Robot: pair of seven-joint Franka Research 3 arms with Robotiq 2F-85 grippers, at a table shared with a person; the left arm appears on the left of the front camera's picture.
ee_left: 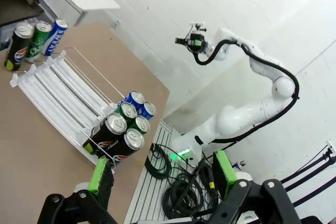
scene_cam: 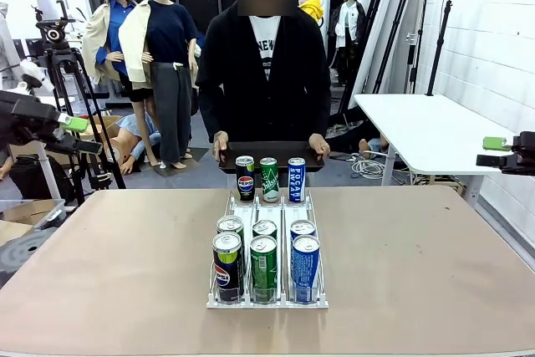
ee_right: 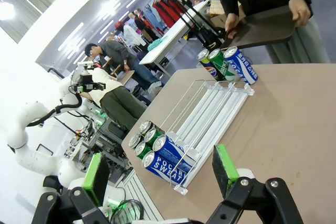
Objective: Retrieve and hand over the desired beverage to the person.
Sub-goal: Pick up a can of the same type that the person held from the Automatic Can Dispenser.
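A white wire rack [scene_cam: 267,206] lies in the middle of the table with three lanes. At its near end stand Pepsi cans [scene_cam: 226,265], green cans [scene_cam: 263,265] and blue Pocari Sweat cans [scene_cam: 305,263], two per lane. One more can of each kind [scene_cam: 268,177] stands at the far end. The person [scene_cam: 266,64] stands behind the far edge, both hands holding a dark tray [scene_cam: 267,156]. My left gripper [scene_cam: 84,134] [ee_left: 161,174] hovers open off the table's left side. At the right side my right gripper [scene_cam: 495,152] [ee_right: 160,174] is open too, and both are bare.
A white side table [scene_cam: 426,127] stands at the back right and a camera tripod [scene_cam: 63,64] at the back left. Cables [ee_left: 184,192] lie on the slatted metal surface by the right arm's base. Bare brown tabletop [scene_cam: 418,248] flanks the rack.
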